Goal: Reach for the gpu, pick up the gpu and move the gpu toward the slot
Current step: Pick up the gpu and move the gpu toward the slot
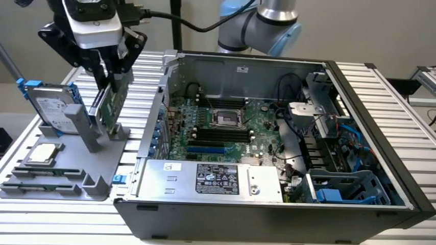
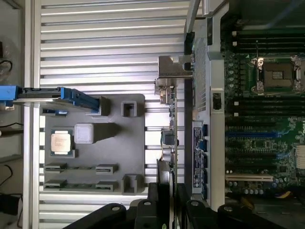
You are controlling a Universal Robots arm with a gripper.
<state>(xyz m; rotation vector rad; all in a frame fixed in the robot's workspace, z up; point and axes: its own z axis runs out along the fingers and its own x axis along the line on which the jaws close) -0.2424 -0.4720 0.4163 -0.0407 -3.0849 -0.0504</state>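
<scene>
Above the grey holder (image 1: 102, 163) at the exterior view's left, the tool (image 1: 109, 69) is clenched on the top edge of the gpu (image 1: 109, 104), which stands on edge, its lower edge at or just above the holder's slot; I cannot tell whether it has lifted clear. So the reach and grasp look done, while the carry toward the slot is barely begun, since the card is well apart from the motherboard (image 1: 225, 130) inside the open case (image 1: 272, 214). Beside the card stands the hard drive (image 1: 51, 104), and a chip (image 1: 42, 153) lies nearer the camera. Looking down, the wrist view shows the card's (image 2: 169, 129) thin edge and silver bracket (image 2: 174, 67) just beside the case wall, with the board's slots beyond.
</scene>
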